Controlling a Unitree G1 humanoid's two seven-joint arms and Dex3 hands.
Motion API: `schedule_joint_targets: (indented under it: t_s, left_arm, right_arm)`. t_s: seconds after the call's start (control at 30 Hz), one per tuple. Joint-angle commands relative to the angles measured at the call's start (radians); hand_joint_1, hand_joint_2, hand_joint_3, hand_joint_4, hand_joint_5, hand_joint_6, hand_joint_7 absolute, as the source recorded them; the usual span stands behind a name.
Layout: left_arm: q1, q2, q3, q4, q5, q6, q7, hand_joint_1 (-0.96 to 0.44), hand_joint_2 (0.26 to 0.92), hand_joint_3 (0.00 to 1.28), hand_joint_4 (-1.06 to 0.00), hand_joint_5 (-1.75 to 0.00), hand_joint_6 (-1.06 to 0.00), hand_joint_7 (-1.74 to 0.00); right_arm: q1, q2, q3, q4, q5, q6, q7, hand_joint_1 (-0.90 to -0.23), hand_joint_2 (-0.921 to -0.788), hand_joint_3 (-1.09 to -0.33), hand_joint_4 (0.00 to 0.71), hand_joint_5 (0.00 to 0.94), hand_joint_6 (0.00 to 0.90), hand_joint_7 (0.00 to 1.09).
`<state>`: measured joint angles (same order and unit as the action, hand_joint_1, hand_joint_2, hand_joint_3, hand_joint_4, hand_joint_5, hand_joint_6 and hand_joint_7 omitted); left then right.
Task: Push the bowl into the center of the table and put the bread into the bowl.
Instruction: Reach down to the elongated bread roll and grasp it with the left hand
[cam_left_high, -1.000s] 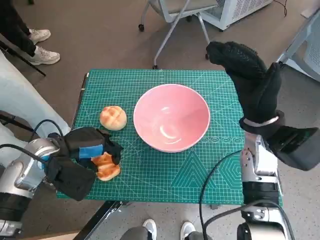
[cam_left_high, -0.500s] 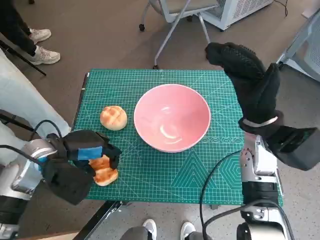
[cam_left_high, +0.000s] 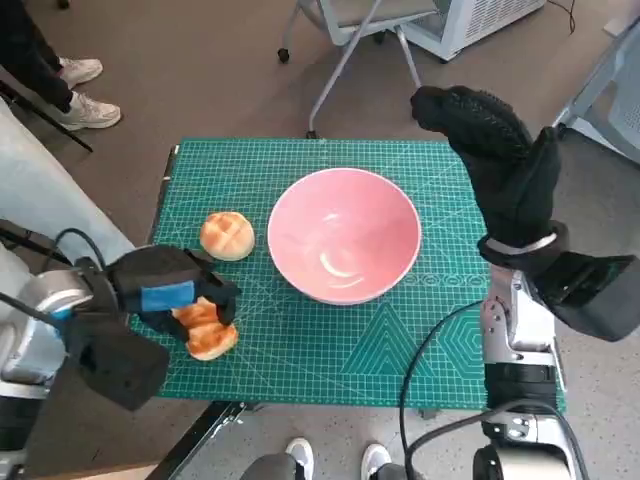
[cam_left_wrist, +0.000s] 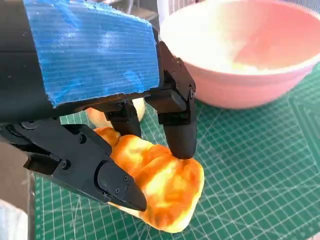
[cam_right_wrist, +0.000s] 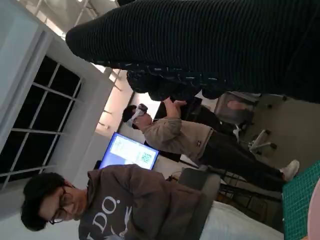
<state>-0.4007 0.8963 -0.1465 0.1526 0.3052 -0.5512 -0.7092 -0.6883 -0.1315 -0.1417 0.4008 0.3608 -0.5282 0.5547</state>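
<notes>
Bread (cam_left_high: 208, 335) sits pinched in the left hand (cam_left_high: 165, 295) at the near left of the green bench (cam_left_high: 420, 330), and a second bun (cam_left_high: 226, 236) lies close by. The pink bowl (cam_left_high: 343, 248) rests in the middle. The right hand (cam_left_high: 495, 160) hangs over the far right edge, holding nothing, its fingers loosely bent.

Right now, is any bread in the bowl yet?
No, the pink bowl is empty; one bread is in the left hand, the round bun on the mat.

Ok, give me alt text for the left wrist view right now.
The blue-taped left hand grips a golden piece of bread between its black fingers over the green cutting mat. The pink bowl stands just beyond, and a second bun shows behind the hand.
</notes>
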Motion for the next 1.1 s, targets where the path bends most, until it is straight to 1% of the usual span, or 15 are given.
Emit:
schedule_joint_targets:
  t_s: [0.03,0.2,0.47,0.63,0.77,0.93,1.0,1.1]
  left_arm:
    - [-0.004,0.023,0.033,-0.034,-0.036,-0.001,-0.011,0.00,0.919,0.02,-0.74,-1.17,-0.69,-1.04]
    - [-0.023,0.028,0.060,-0.074,-0.068,0.031,-0.025,0.00,0.916,0.02,-0.77,-1.14,-0.70,-1.03]
    - [-0.102,0.017,0.093,-0.172,-0.117,0.147,-0.057,0.00,0.908,0.00,-0.79,-1.13,-0.74,-0.97]
    - [-0.186,-0.004,0.088,-0.207,-0.124,0.210,-0.065,0.00,0.904,0.00,-0.80,-1.10,-0.74,-0.98]
    - [-0.261,-0.028,0.073,-0.215,-0.114,0.240,-0.061,0.00,0.903,0.00,-0.81,-1.09,-0.74,-0.99]
    - [-0.360,-0.071,0.041,-0.202,-0.087,0.260,-0.056,0.00,0.902,0.01,-0.79,-1.15,-0.76,-0.92]
    - [-0.401,-0.091,0.025,-0.186,-0.077,0.259,-0.054,0.00,0.903,0.02,-0.77,-1.21,-0.77,-0.87]
    - [-0.457,-0.128,-0.003,-0.148,-0.060,0.241,-0.047,0.00,0.910,0.02,-0.75,-1.25,-0.77,-0.86]
  right_arm:
    - [0.018,0.001,-0.005,0.012,0.011,0.011,0.009,-0.668,-0.921,-0.779,0.146,0.000,-0.001,0.54]
    - [0.018,-0.001,-0.007,0.015,0.011,0.009,0.012,-0.669,-0.921,-0.779,0.146,0.000,-0.001,0.54]
    - [0.010,-0.004,-0.012,0.027,0.005,0.007,0.013,-0.668,-0.921,-0.781,0.147,0.001,-0.001,0.53]
    - [0.006,-0.007,-0.015,0.034,0.006,0.008,0.015,-0.668,-0.921,-0.784,0.148,0.001,-0.001,0.53]
    - [0.005,-0.008,-0.016,0.035,0.005,0.009,0.015,-0.672,-0.921,-0.787,0.147,0.001,-0.001,0.52]
    - [0.008,-0.011,-0.015,0.031,0.004,0.012,0.014,-0.679,-0.921,-0.789,0.146,0.000,-0.001,0.52]
    - [0.011,-0.011,-0.014,0.026,0.003,0.014,0.012,-0.681,-0.921,-0.790,0.146,0.000,-0.001,0.52]
    - [0.019,-0.012,-0.013,0.014,0.001,0.017,0.008,-0.682,-0.921,-0.790,0.146,0.000,-0.001,0.52]
